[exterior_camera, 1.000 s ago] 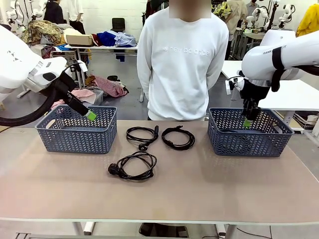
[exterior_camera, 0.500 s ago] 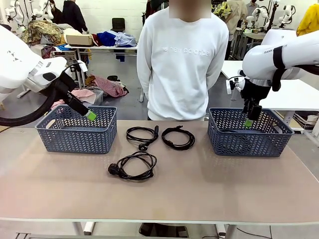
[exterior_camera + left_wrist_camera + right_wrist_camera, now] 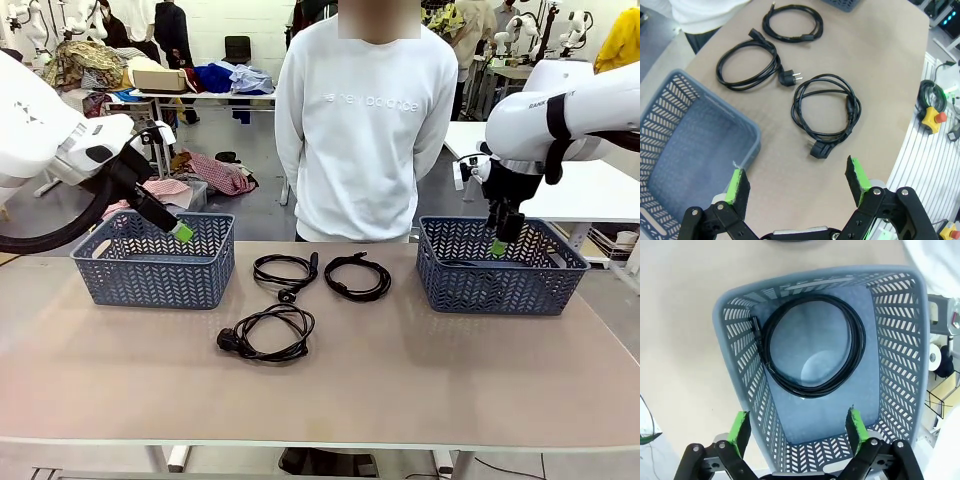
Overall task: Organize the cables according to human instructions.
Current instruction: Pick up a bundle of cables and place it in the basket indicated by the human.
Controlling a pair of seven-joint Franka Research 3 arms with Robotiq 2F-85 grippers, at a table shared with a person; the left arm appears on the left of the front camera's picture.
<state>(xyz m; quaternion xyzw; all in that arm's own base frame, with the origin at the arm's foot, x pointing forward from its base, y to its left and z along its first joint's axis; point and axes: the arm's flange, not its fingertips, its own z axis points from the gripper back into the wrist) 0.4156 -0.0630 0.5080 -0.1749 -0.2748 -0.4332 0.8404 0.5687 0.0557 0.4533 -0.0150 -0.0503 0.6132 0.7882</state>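
item: right gripper (image 3: 797, 430); jaws spread wide, nothing between the pads; hangs over the right basket (image 3: 720, 315), which lies straight below it.
item: stored cable (image 3: 860, 347); one flat coil on that basket's floor, directly under and a little ahead of the right gripper, touching neither pad; we judge it already sorted, so the open jaws suit a cord let go there.
item: left gripper (image 3: 796, 182); jaws equally wide and empty; poised above the near corner of the left basket (image 3: 710, 105), which sits below and to one side of it with nothing inside.
item: loose cables, three, on the table (image 3: 400, 380); nearest cable (image 3: 819, 150) just ahead of the left gripper, plug towards it; middle cable (image 3: 788, 77) beyond that; far cable (image 3: 801, 38) farthest ahead; all apart from one another.
item: person (image 3: 360, 130); stands beyond both grippers, hands hidden; we read no pointing, so we judge both arms to be waiting for word on which basket takes the next cord.
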